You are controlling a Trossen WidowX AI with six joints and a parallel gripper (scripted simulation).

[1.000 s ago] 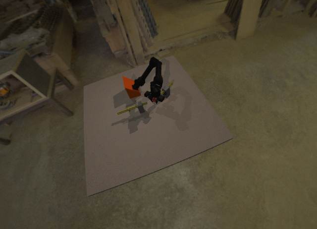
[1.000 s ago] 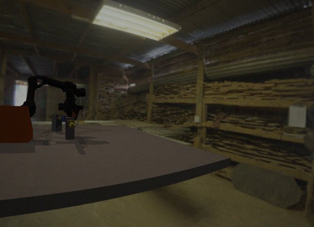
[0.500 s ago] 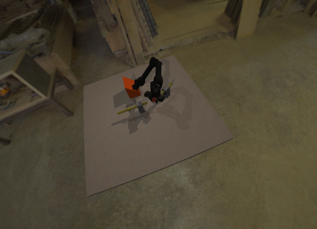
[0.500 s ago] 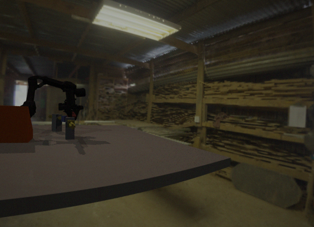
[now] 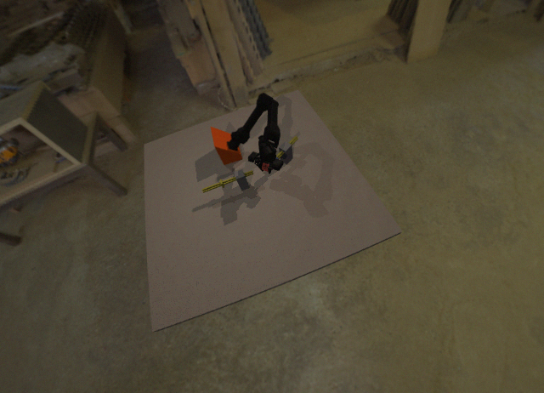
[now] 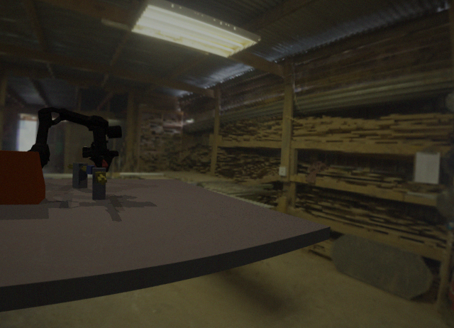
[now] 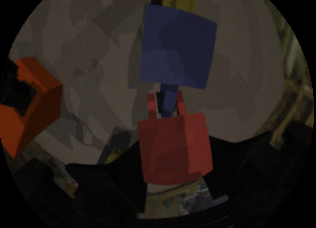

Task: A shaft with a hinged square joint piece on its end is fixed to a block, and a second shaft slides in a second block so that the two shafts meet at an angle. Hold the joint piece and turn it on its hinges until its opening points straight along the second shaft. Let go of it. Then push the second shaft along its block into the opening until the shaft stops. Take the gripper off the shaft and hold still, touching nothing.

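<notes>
The red joint piece (image 7: 173, 149) (image 5: 265, 166) (image 6: 104, 164) hangs by hinge arms from the blue piece (image 7: 178, 47) (image 6: 89, 169) on the first yellow shaft (image 7: 179, 0) (image 5: 293, 140), which runs through a grey block (image 5: 288, 153) (image 6: 79, 176). My gripper (image 7: 166, 132) is shut on the red joint piece, one black finger on each side. The second yellow shaft (image 5: 212, 187) (image 6: 101, 177), with a short crosspiece, passes through the other grey block (image 5: 241, 181) (image 6: 98, 189). Its near end is apart from the red piece. The joint's opening is hidden.
An orange wedge-shaped block (image 5: 226, 147) (image 6: 22, 177) (image 7: 41, 102) stands beside the arm's base. The table top (image 5: 263, 248) (image 6: 164, 236) carries both grey blocks. The arm reaches over from the back, above the joint.
</notes>
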